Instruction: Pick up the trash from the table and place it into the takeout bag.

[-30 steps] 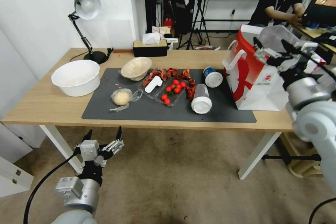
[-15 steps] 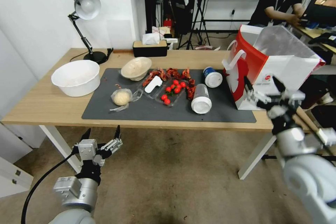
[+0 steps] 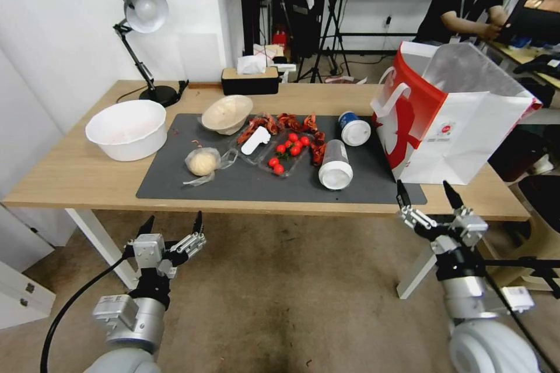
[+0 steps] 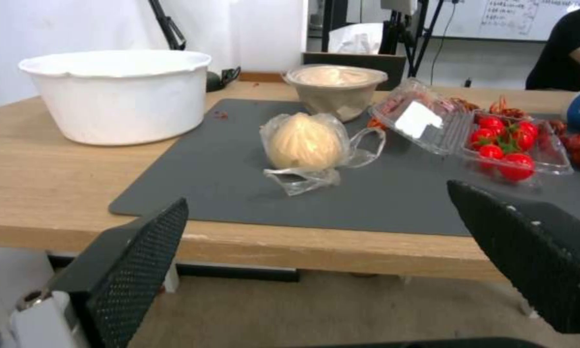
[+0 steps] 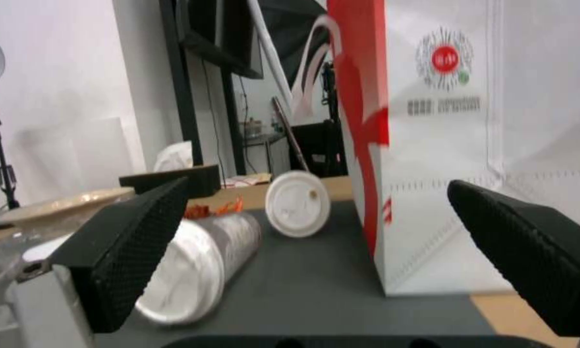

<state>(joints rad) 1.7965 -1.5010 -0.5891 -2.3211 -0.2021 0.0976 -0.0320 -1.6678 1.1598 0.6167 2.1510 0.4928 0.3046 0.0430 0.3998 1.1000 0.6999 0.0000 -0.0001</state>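
Office space behind, long wood table with dark mat. Head view: both arms low in front of the table edge, left gripper and right gripper spread wide, holding nothing. Trash sits on the mat: clear cup with white lid on its side, blue-white cup beside it, beige bowl, bagged lump. Takeout bag stands at the mat's right end, mouth open; you can't see inside.

Left wrist view: bagged lump looks soft and light, film slippery; pinch the loose plastic or cup the lump gently. Beige bowl is thin, grab the rim.

Right wrist view: clear cup likely crushes and rolls; take it across the body near the lid. Blue-white cup shows lid-on; bag wall is floppy paper, top cut off.
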